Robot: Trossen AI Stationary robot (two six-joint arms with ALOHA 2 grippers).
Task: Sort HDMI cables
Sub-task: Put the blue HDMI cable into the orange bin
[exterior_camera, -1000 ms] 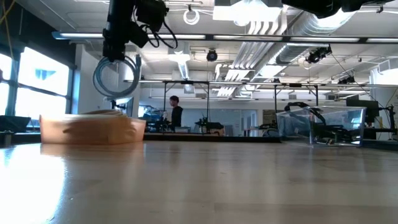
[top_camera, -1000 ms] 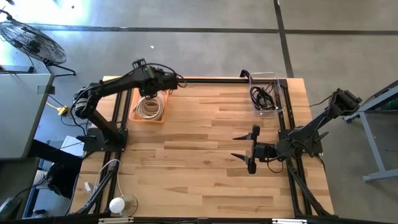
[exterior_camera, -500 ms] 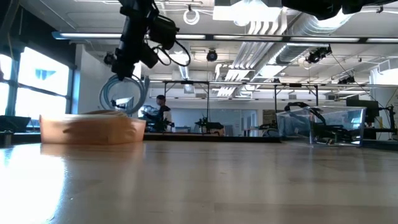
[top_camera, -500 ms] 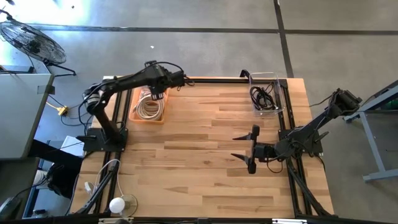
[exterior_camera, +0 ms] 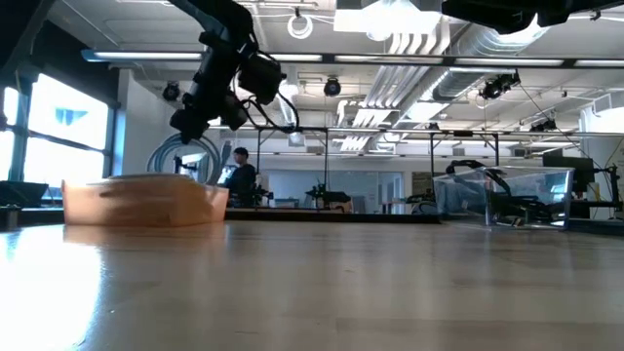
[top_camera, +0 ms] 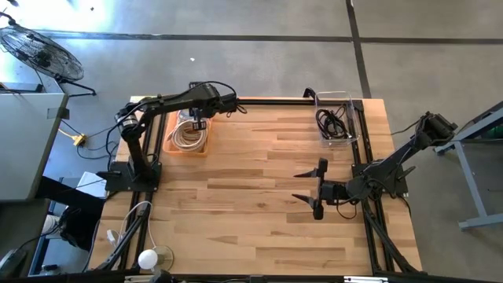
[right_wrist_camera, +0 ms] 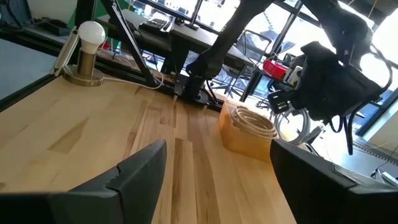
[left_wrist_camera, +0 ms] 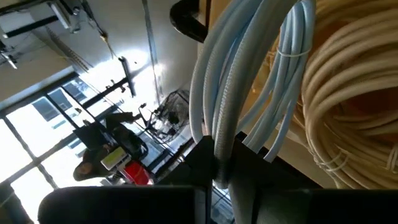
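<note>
The left gripper [exterior_camera: 185, 125] is lowering the silvery-white cable [exterior_camera: 184, 159] into the orange bin [top_camera: 189, 135] of cream-beige cables [top_camera: 187, 136], fingers still pinching the coil but starting to loosen. The right gripper [top_camera: 313, 188] is waiting over the surface, fingers spread. Release looks imminent, placing this coil with the light ones, apart from the black cables [top_camera: 333, 121] in the clear bin [top_camera: 351, 135].

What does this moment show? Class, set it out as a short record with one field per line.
Left gripper: shut on silvery-white cable, over the orange bin
Orange bin: holds cream-beige cables
Clear bin: holds black cables
Right gripper: open, holds nothing, above the table
Background: a person in the room beyond
</note>
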